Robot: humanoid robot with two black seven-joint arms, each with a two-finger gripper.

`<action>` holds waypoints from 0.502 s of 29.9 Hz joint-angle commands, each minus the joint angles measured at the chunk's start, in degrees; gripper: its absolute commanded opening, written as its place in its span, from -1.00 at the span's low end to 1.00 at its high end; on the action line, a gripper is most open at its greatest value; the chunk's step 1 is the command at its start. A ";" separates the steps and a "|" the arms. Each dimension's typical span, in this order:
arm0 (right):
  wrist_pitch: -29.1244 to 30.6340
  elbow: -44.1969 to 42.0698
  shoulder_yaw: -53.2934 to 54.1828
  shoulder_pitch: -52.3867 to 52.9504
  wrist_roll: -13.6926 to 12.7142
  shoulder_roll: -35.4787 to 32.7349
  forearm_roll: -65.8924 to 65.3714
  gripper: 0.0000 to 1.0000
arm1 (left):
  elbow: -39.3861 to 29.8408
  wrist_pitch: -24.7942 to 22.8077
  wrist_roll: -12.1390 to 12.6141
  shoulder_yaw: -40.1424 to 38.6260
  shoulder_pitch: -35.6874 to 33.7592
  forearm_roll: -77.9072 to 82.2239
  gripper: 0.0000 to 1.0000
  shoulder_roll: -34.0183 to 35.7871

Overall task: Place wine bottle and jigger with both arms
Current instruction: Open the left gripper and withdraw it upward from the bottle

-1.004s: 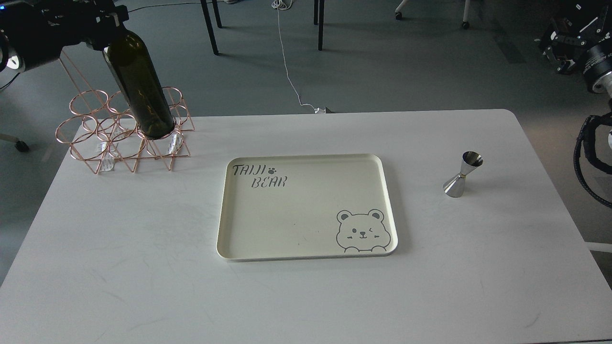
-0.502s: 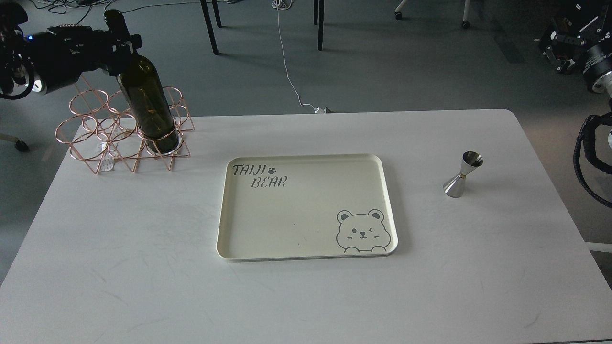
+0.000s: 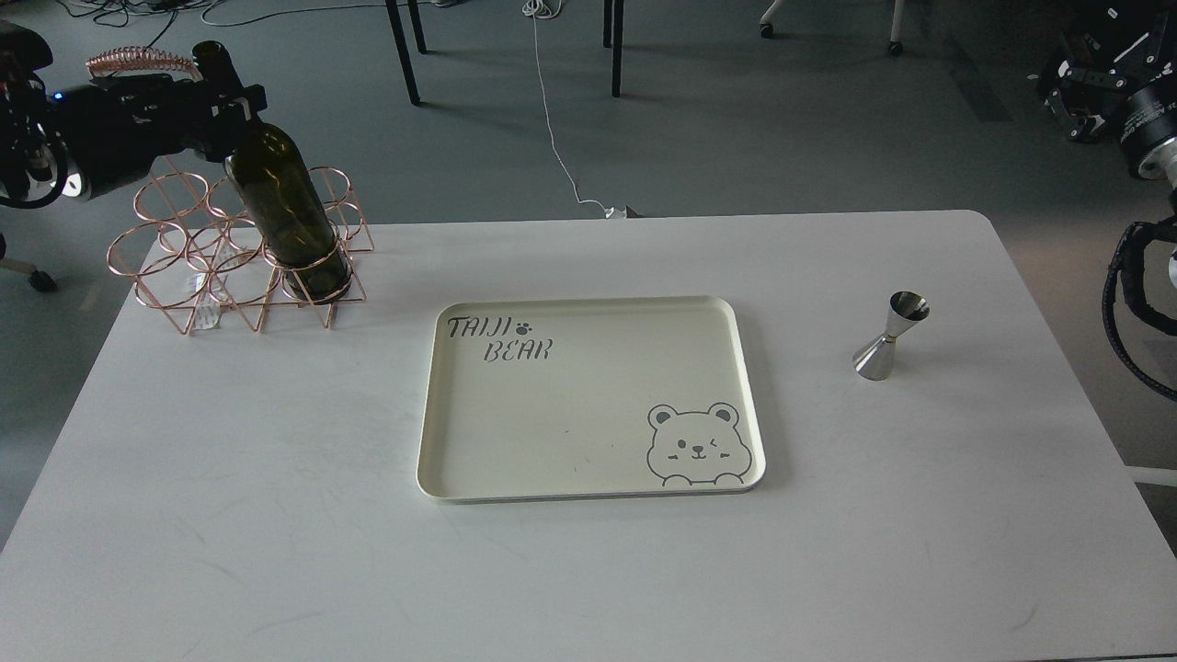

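The dark green wine bottle (image 3: 285,216) stands tilted in the front right ring of the copper wire rack (image 3: 184,267) at the table's far left. My left gripper (image 3: 225,92) is shut on the bottle's neck. The steel jigger (image 3: 890,336) stands upright on the table at the right, apart from both arms. My right arm (image 3: 1136,110) is at the far right edge, above the floor; its gripper shows dark and its fingers cannot be told apart.
A cream tray (image 3: 588,460) with a bear print lies in the middle of the white table (image 3: 230,515). Chair legs and a white cable are on the floor behind the table. A black cable loop (image 3: 1131,313) hangs at the right edge.
The bottle has come down into the rack's front right ring, and my left gripper has lowered with it. The jigger and right arm have not moved.
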 commanded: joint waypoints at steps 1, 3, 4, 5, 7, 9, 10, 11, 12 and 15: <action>0.00 0.01 0.00 0.00 0.00 -0.08 -0.01 0.83 | 0.93 0.11 0.00 0.00 0.11 -0.03 -0.53 -0.97; 0.00 -0.08 0.00 0.00 0.00 -0.08 -0.01 0.83 | 0.93 0.81 0.00 0.00 0.11 0.06 -0.52 -1.06; 0.00 -0.08 0.00 0.00 0.00 -0.08 -0.01 0.83 | 1.01 1.25 0.00 0.00 0.11 0.06 -0.51 -1.06; 0.00 -0.08 0.00 0.00 0.00 -0.08 -0.01 0.83 | 0.93 1.60 0.00 0.00 0.11 0.06 -0.49 -1.06; 0.00 0.01 0.00 0.00 0.00 -0.08 -0.01 0.83 | 0.93 1.87 0.00 0.00 0.11 -0.03 -0.35 -1.06; 0.00 -0.08 0.00 0.00 0.00 -0.08 -0.01 0.83 | 0.93 1.78 0.00 0.00 0.11 -0.03 0.23 -1.06; 0.00 -0.08 0.00 0.00 0.00 -0.08 -0.01 0.83 | 0.93 1.87 0.00 0.00 0.11 -0.03 0.47 -1.06; 0.00 -0.08 0.00 0.00 0.00 -0.08 0.17 0.83 | 0.93 1.87 0.00 0.00 0.11 -0.03 0.49 -1.14; 0.00 -0.08 0.00 0.00 0.00 -0.08 -0.01 0.83 | 0.84 1.78 0.00 0.00 0.11 -0.03 0.49 -1.15; 0.00 -0.08 0.00 -0.26 0.00 -0.08 -0.01 0.83 | 0.84 1.78 0.00 0.00 0.11 0.06 0.49 -1.06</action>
